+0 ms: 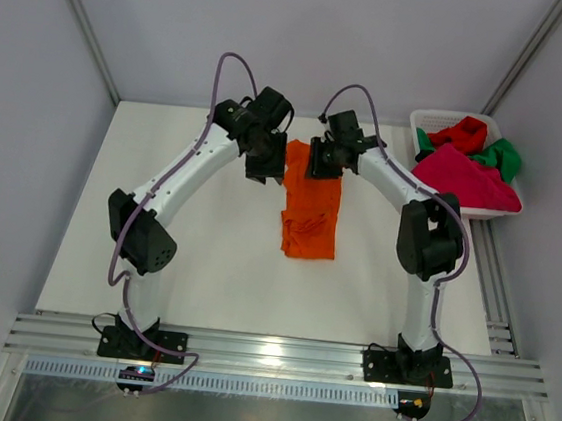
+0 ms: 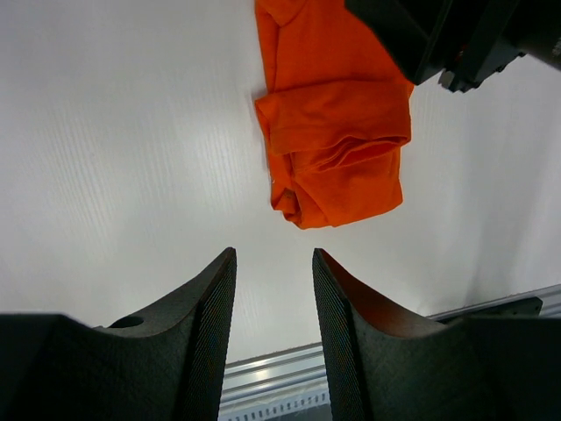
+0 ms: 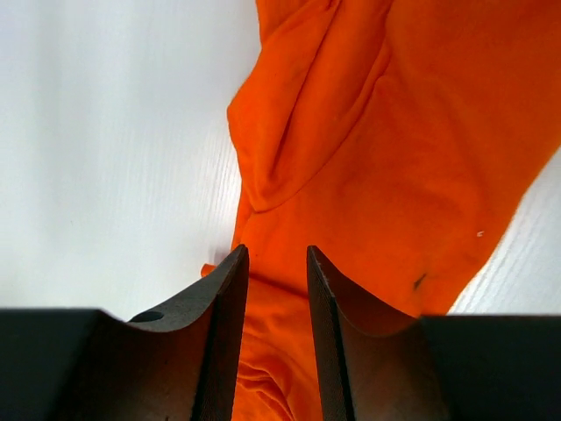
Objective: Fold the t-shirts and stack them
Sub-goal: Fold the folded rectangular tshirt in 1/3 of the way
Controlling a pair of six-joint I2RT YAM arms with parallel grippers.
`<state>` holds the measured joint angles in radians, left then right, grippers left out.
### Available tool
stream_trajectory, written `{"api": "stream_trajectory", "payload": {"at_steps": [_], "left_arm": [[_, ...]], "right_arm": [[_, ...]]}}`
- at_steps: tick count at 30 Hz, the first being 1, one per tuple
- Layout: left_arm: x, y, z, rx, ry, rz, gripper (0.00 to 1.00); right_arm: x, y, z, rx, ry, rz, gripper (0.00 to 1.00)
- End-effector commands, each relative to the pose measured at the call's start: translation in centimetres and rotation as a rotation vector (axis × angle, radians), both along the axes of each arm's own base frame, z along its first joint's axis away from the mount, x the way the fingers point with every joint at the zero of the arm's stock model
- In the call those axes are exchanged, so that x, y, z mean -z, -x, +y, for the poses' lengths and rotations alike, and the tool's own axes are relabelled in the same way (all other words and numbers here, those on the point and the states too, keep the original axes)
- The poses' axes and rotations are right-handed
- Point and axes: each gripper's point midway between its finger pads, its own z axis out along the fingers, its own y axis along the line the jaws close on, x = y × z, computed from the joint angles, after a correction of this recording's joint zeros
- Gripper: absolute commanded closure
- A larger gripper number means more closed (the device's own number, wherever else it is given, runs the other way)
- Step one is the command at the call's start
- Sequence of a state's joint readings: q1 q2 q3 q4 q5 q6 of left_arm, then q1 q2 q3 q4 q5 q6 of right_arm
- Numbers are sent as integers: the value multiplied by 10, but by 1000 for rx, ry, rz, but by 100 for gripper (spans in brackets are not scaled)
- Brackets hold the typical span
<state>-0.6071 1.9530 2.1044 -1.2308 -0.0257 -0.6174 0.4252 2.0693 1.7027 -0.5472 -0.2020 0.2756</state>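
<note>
A bright orange t-shirt (image 1: 310,214) lies on the white table in a narrow folded strip running away from the arms. It also shows in the left wrist view (image 2: 337,140) and fills the right wrist view (image 3: 377,175). My left gripper (image 1: 262,173) hangs open and empty just left of the strip's far end (image 2: 273,263). My right gripper (image 1: 322,170) is open and empty above the strip's far part (image 3: 273,263). A magenta-pink shirt (image 1: 465,178), a red shirt (image 1: 465,134) and a green shirt (image 1: 503,155) lie heaped in the basket.
A white lattice basket (image 1: 426,120) stands at the back right corner. Grey walls close the table at left, back and right. A metal rail (image 1: 276,356) runs along the near edge.
</note>
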Motion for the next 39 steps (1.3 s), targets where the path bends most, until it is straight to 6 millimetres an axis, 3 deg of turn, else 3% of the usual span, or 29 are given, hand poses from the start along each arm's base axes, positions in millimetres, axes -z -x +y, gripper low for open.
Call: {"api": "stream_trajectory", "payload": {"at_steps": [1, 4, 6, 7, 8, 9, 10, 14, 15, 17, 21, 28, 32, 39], "left_arm": [[-9, -1, -2, 23, 27, -27, 58], [-6, 1, -6, 36, 46, -9, 58], [-7, 0, -7, 37, 50, -11, 58], [-7, 0, -8, 37, 51, -13, 58], [-7, 1, -8, 39, 51, -12, 58], [-7, 0, -8, 38, 52, -16, 58], [-7, -1, -8, 37, 53, -17, 58], [-8, -1, -11, 42, 65, -14, 58], [-8, -2, -11, 41, 66, -17, 58], [-6, -1, -12, 41, 69, -10, 58], [-4, -2, -14, 43, 74, -1, 58], [-7, -1, -9, 39, 54, -12, 58], [-8, 0, -6, 36, 44, -13, 58], [-5, 2, -4, 36, 38, -3, 58]], "right_arm": [[-35, -12, -8, 7, 34, -74, 63], [-43, -4, -10, 14, 29, -79, 63], [-60, 5, -15, 20, 17, -97, 63], [-54, 16, -18, 28, 16, -69, 63], [-69, 24, -19, 28, -13, -92, 63], [-71, 31, -19, 26, -28, -90, 63], [-57, 47, -22, 28, -26, -48, 63], [-48, 87, -21, 20, -50, -19, 63], [-40, 105, -20, 9, -54, 4, 63], [-35, 117, -12, 3, -82, 16, 63], [0, 142, -4, -10, -72, 79, 63], [35, 135, 5, -17, -57, 124, 63], [41, 118, 10, -29, -29, 111, 63], [19, 72, 30, -49, -6, 36, 63]]}}
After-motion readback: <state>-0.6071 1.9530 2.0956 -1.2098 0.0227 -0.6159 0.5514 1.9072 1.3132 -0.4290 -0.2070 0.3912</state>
